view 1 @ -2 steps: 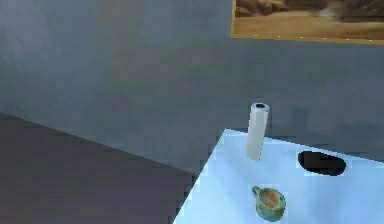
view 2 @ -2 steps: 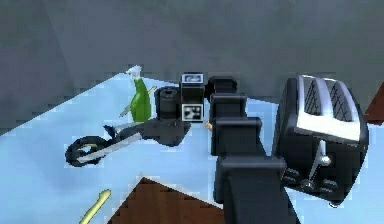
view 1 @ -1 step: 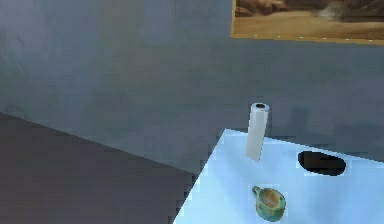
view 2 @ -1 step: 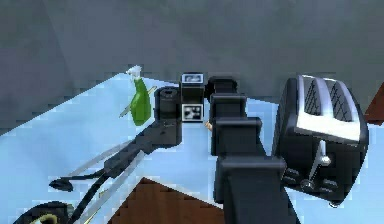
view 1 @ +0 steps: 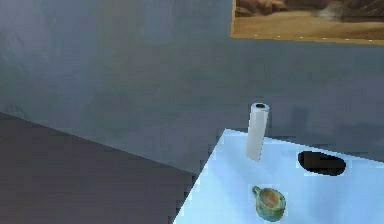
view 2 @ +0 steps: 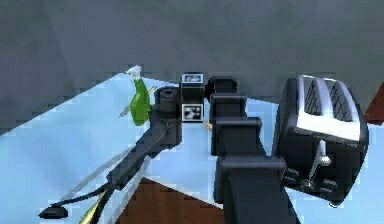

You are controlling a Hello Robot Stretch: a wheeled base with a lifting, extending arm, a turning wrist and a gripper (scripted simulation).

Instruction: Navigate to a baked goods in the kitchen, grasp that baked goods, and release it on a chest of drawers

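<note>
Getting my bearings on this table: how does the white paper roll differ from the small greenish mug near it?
The white paper roll is tall and slim; the small greenish mug is low and squat. The roll is plain white, the mug green-brown. The roll is farther back, the mug nearer. Both stand upright on the pale blue tabletop.

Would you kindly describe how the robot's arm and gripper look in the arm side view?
The arm is a dark, square bar of stepped, telescoping segments. At its far end sit two small white squares with black marks. Left of them, the gripper has a dark body that narrows into two long, thin jaws.
</note>
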